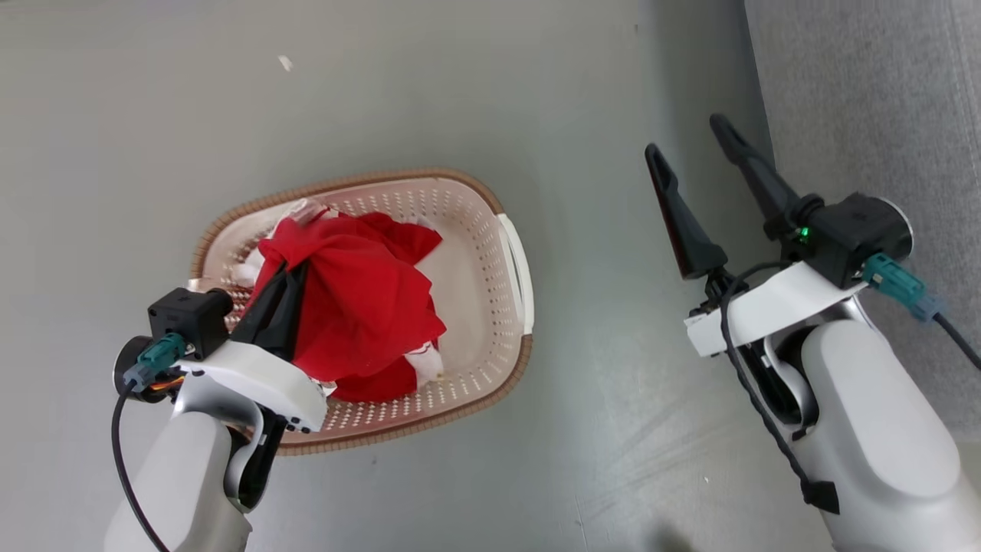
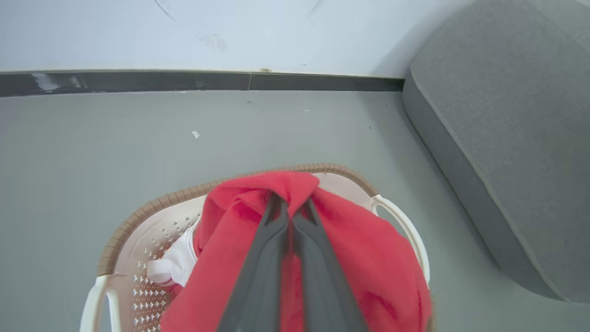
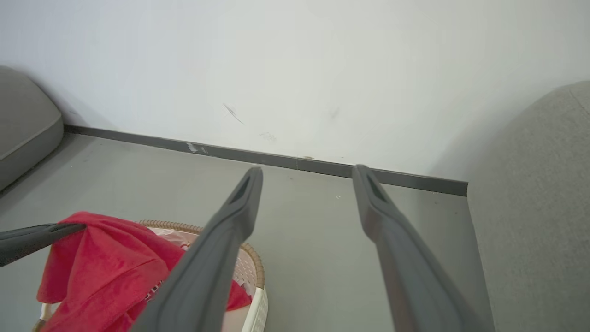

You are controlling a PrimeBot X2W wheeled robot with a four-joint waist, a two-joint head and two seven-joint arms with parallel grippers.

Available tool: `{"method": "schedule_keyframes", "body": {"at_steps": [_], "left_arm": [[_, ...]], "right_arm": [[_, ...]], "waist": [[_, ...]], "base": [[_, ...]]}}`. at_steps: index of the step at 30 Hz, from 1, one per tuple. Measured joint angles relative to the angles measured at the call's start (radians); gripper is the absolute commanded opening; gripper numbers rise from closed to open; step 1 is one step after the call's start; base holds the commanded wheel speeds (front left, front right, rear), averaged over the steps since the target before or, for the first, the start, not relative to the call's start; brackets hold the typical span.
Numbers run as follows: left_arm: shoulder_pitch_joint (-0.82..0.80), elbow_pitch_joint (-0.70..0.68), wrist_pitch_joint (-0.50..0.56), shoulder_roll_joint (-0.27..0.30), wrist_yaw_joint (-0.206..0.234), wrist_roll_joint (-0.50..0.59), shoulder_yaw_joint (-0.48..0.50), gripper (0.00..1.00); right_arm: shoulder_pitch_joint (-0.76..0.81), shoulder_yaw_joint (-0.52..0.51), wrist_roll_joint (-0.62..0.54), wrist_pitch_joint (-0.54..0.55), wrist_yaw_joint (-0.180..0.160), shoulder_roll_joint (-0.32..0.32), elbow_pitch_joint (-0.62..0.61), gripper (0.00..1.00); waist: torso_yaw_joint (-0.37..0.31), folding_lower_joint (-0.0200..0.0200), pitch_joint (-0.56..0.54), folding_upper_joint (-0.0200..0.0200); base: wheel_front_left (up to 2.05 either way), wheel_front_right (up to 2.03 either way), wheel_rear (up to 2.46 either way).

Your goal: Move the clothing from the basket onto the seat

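Left jaws tight on clothing [image 1: 360,299] over basket [image 1: 479,230], right jaws wide beside seat [image 1: 866,115]

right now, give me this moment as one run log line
stage: pick | left gripper: shut on clothing, over basket | right gripper: open, holding nothing | seat: no clothing on visible part

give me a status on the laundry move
Left hand shut on clothing. Right hand open, empty. Clothing partly in basket. Right hand between basket and seat.

Grey floor [image 1: 383,92], white scrap [image 1: 285,63] (perhaps paper), dark skirting [image 2: 184,81]
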Motion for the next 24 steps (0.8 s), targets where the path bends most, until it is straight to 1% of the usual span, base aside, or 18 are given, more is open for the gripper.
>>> {"method": "schedule_keyframes", "body": {"at_steps": [4, 5, 9, 14, 15, 16, 17, 24], "left_arm": [[0.022, -0.048, -0.007, 0.001, -0.007, 0.0, -0.024, 0.0], [0.022, -0.048, -0.007, 0.001, -0.007, 0.0, -0.024, 0.0], [0.042, -0.1, -0.002, 0.0, -0.013, 0.0, -0.056, 0.0], [0.064, -0.144, 0.024, 0.001, -0.016, 0.0, -0.087, 0.0], [0.064, -0.144, 0.024, 0.001, -0.016, 0.0, -0.087, 0.0], [0.068, -0.163, 0.04, 0.001, -0.016, 0.0, -0.099, 0.0], [0.068, -0.163, 0.04, 0.001, -0.016, 0.0, -0.099, 0.0], [0.082, -0.222, 0.1, 0.001, -0.021, -0.001, -0.155, 0.0]], "right_arm": [[0.029, 0.03, -0.01, 0.0, 0.0, -0.014, 0.003, 1.0], [0.029, 0.03, -0.01, 0.0, 0.0, -0.014, 0.003, 1.0], [0.054, 0.101, -0.019, 0.0, 0.0, -0.025, 0.006, 1.0], [0.081, 0.185, -0.019, 0.0, 0.0, -0.028, 0.006, 1.0], [0.081, 0.185, -0.019, 0.0, 0.0, -0.028, 0.006, 1.0], [0.096, 0.214, -0.019, 0.0, 0.0, -0.03, 0.008, 1.0], [0.096, 0.214, -0.019, 0.0, 0.0, -0.03, 0.008, 1.0], [0.126, 0.322, -0.006, 0.0, 0.0, -0.046, 0.018, 1.0]], "waist": [[0.027, 0.0, -0.064, 0.0], [0.027, 0.0, -0.064, 0.0], [0.054, 0.0, -0.133, 0.0], [0.077, 0.0, -0.201, 0.0], [0.077, 0.0, -0.201, 0.0], [0.086, 0.0, -0.228, 0.0], [0.086, 0.0, -0.228, 0.0], [0.111, 0.0, -0.314, 0.0]], "base": [[0.0, 0.0, 0.0], [0.0, 0.0, 0.0], [0.0, 0.0, 0.0], [0.0, 0.0, 0.0], [0.0, 0.0, 0.0], [0.0, 0.0, 0.0], [0.0, 0.0, 0.0], [0.0, 0.0, 0.0]]}}
